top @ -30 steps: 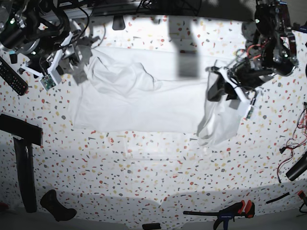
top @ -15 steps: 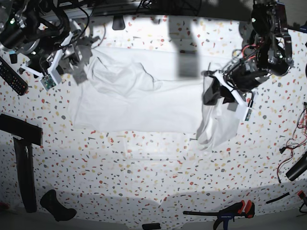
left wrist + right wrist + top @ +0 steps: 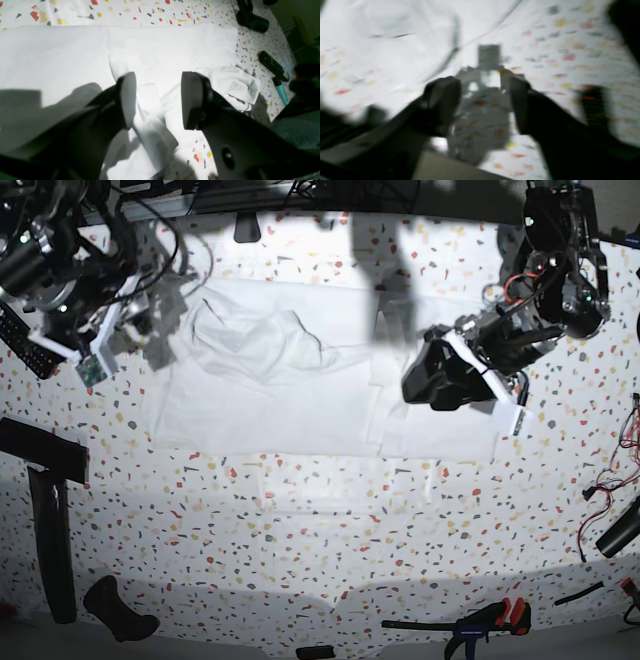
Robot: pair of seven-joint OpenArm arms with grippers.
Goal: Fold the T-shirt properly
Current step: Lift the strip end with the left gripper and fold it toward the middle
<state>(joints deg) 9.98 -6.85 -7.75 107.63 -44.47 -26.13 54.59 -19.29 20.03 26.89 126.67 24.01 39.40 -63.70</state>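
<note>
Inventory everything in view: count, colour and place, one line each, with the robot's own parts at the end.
T-shirt: one, white, spread on the table between and under the two arms, partly folded and wrinkled.
Table: one, white with red, yellow and grey specks, under everything.
Clamp: one, black with orange and blue parts, near edge.
T-shaped black object: one, left edge of the base view.
Wires: one bundle, red and dark, right edge of the base view.
Left gripper: one, black, jaws open above the shirt.
Right gripper: one, black, jaws open beside the shirt.
</note>
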